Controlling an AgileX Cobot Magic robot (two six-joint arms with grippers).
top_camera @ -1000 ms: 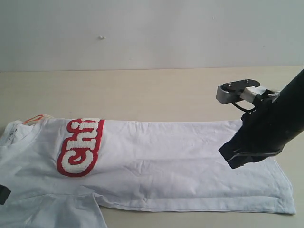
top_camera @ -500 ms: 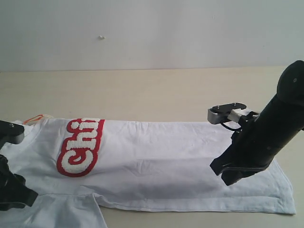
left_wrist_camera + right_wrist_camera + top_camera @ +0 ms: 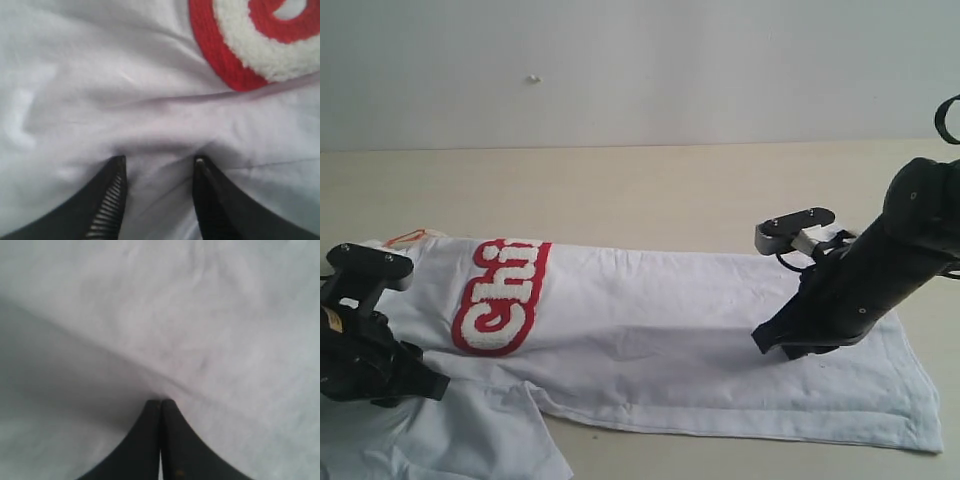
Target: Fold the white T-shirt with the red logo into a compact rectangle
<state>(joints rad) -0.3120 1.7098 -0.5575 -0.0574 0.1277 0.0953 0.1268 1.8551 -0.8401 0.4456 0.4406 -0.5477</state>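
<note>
The white T-shirt point(image 3: 660, 340) lies lengthwise on the table, wrinkled, with its collar at the left and its hem at the right. The red logo point(image 3: 505, 297) shows the fuzzy white letters "Chi", and part of it shows again in the left wrist view point(image 3: 250, 45). A small orange tag point(image 3: 408, 237) peeks out at the collar. My left gripper point(image 3: 428, 387) point(image 3: 160, 160) is open, its tips pressed into the cloth below the logo. My right gripper point(image 3: 770, 346) point(image 3: 161, 401) is shut, its tips resting on the shirt near the hem end.
The shirt rests on a pale wooden table point(image 3: 620, 190) against a plain white wall. A loose sleeve point(image 3: 490, 440) spreads toward the front edge at the left. The hem corner point(image 3: 920, 435) reaches the front right.
The left arm has come in and set its open fingers on the shirt, shifting the logo end right. The right gripper has dropped onto the cloth and moved slightly left.
</note>
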